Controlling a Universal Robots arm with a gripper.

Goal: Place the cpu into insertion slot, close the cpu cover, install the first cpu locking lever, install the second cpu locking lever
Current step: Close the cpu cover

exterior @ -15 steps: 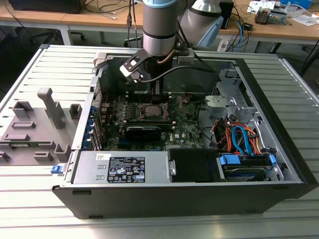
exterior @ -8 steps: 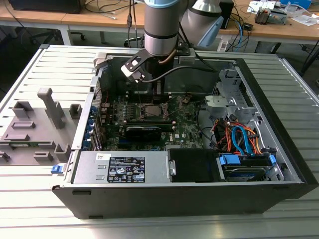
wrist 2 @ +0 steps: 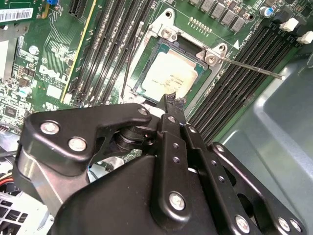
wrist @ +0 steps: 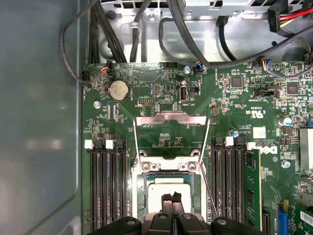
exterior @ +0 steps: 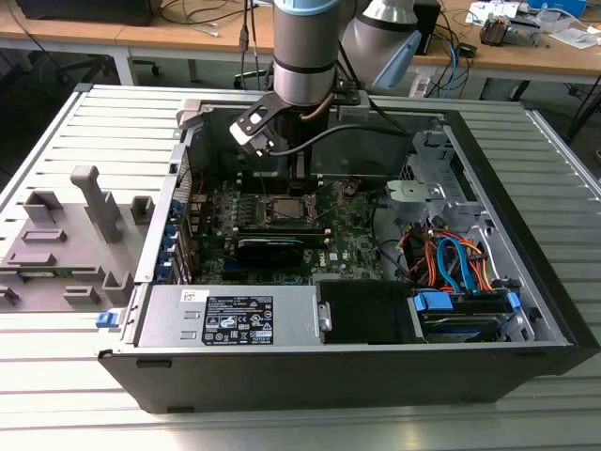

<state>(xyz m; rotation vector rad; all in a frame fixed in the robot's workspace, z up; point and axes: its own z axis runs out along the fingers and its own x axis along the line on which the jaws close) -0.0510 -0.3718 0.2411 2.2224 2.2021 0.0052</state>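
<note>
Insertion slot [wrist: 141, 191] has the cpu [wrist: 156, 196] seated flat -- gripper [wrist: 171, 197] right over its near edge, fingertips pinched together on nothing -- cpu cover [wrist: 190, 119] swung open just beyond, hinged at the slot's far edge.

We see the cpu [wrist 2: 171, 74] topped in matt, silvery-grey metal, and the cpu cover [wrist: 171, 119] in brighter bare sheet metal. The circuit board [wrist: 234, 112] looks smooth, glossy green. The gripper [wrist 2: 172, 100] is matt black with shiny screw heads, and the case wall [wrist: 39, 122] is dull grey metal.
</note>
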